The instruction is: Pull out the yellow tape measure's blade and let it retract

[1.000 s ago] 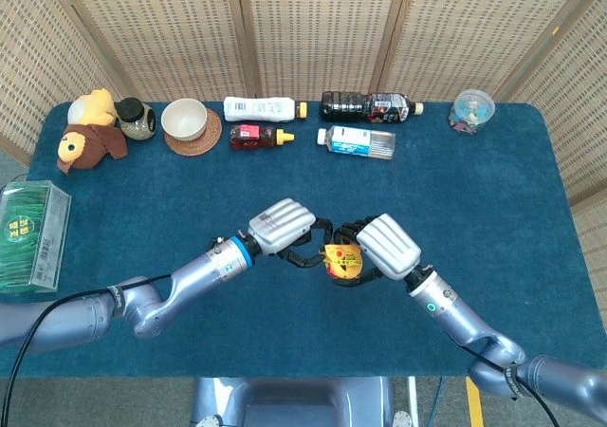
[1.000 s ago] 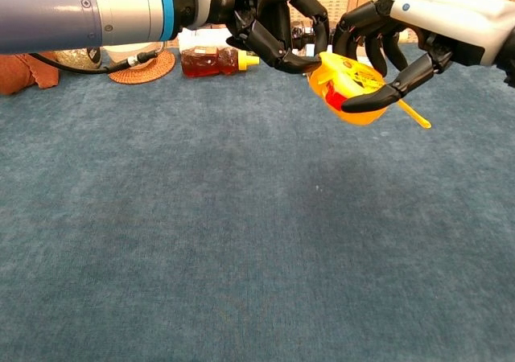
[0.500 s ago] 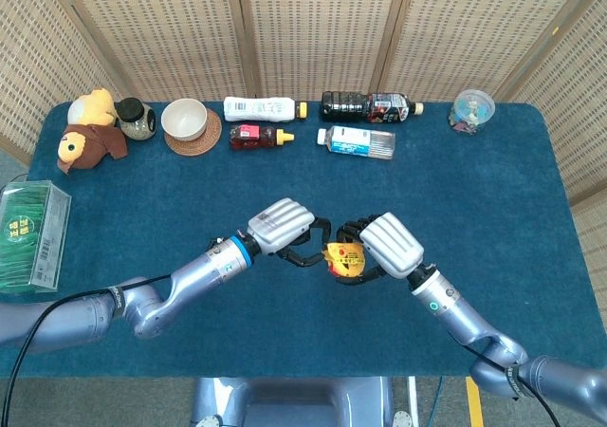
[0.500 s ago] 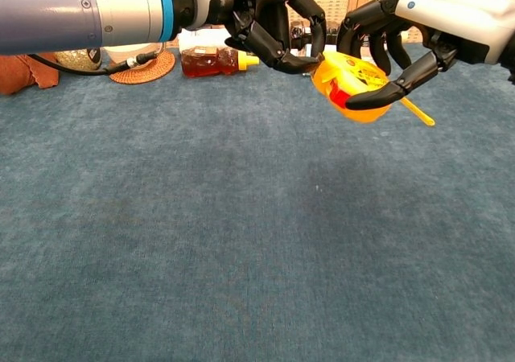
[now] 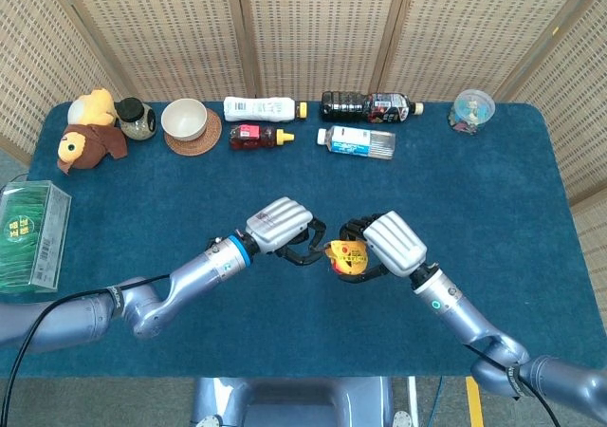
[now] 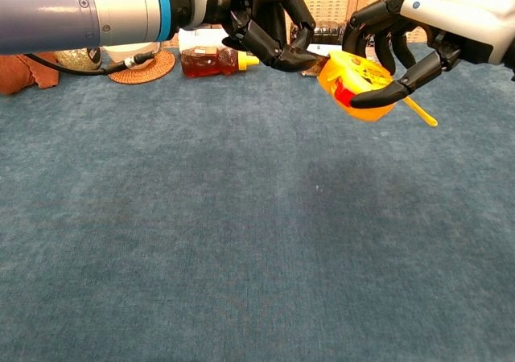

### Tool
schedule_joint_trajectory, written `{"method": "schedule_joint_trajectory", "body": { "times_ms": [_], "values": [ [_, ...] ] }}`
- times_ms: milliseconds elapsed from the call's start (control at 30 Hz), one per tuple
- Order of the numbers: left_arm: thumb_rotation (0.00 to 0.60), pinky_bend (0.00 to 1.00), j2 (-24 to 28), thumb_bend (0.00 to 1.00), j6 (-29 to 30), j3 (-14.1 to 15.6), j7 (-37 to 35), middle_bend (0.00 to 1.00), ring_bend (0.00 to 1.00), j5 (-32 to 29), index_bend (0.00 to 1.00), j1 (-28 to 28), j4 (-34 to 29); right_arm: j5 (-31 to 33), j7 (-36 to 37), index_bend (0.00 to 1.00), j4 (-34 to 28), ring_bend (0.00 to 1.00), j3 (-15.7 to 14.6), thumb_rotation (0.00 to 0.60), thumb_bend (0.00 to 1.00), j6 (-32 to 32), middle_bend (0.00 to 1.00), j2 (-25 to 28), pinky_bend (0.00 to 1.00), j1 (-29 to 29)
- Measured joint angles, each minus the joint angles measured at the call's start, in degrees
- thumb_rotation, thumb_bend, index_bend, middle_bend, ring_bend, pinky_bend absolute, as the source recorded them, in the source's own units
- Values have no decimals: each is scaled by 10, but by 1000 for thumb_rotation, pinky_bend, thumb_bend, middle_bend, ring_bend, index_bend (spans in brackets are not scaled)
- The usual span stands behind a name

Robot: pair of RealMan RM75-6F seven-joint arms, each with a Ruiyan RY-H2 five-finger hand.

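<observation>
Both hands on tape measure (airborne)

The yellow tape measure is a rounded yellow case with a red patch on its lower left face and dark print on top; a thin yellow strap sticks out toward 4 o'clock. It sits tilted, clear above the blue table, held in the right hand, with the left hand's fingertips at its 10 o'clock edge. In the head view it lies near table centre, toward 6 o'clock.
</observation>
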Motion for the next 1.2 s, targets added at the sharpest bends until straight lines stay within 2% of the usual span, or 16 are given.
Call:
{"method": "schedule_joint_trajectory", "body": {
  "times_ms": [300, 533, 767, 1200],
  "values": [
    [457, 901, -1, 375, 2, 1, 3, 1000, 1000, -5, 694, 1, 1, 0, 2, 579, 2, 625, 0, 384, 174, 2, 611, 0, 668, -1],
    [540, 901, -1, 398, 3, 1, 4, 1000, 1000, -8, 729, 2, 0, 1, 4, 579, 3, 626, -1, 384, 175, 4, 612, -1, 670, -2],
    [571, 901, 4, 403, 7, 1, 5, 1000, 1000, -12, 749, 6, -2, 5, 4, 579, 12, 630, -2, 388, 175, 3, 616, 0, 668, -5],
    [579, 901, 11, 402, 22, 12, 1, 1000, 1000, -10, 750, 26, -6, -1, -12, 580, 18, 629, -21, 389, 173, -13, 617, 23, 665, -9]
  ]
}}
